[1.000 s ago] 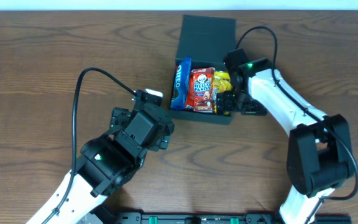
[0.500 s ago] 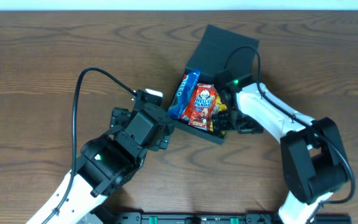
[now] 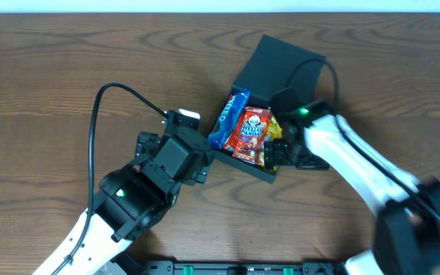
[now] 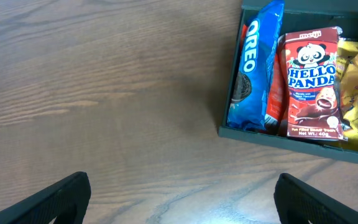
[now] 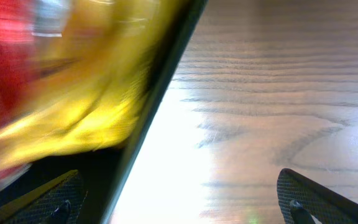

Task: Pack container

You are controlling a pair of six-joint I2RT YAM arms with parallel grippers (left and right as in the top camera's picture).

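The container [image 3: 244, 163] is a dark square box, turned askew on the table, its flap lid [image 3: 285, 65] open at the back. Inside lie a blue Oreo packet [image 3: 228, 118], a red Hello Panda packet [image 3: 250, 133] and a yellow packet [image 3: 272, 128]. My right gripper [image 3: 279, 155] is open and straddles the box's right wall: one finger inside, one outside over the table [image 5: 179, 205]. My left gripper [image 4: 180, 199] is open and empty over bare wood, left of the box [image 4: 278, 135]. The left wrist view also shows the Oreo packet [image 4: 253, 68] and the Hello Panda packet [image 4: 311, 84].
The wooden table [image 3: 67, 84] spreads to the left and in front. A black cable [image 3: 109, 95] loops over the left arm. The right wrist view is blurred, with the yellow packet [image 5: 98, 93] and the box wall [image 5: 160, 93] close up.
The box has been turned clockwise and shifted a little to the right with the right gripper on its wall. The right arm swung lower right. The left arm has not moved.
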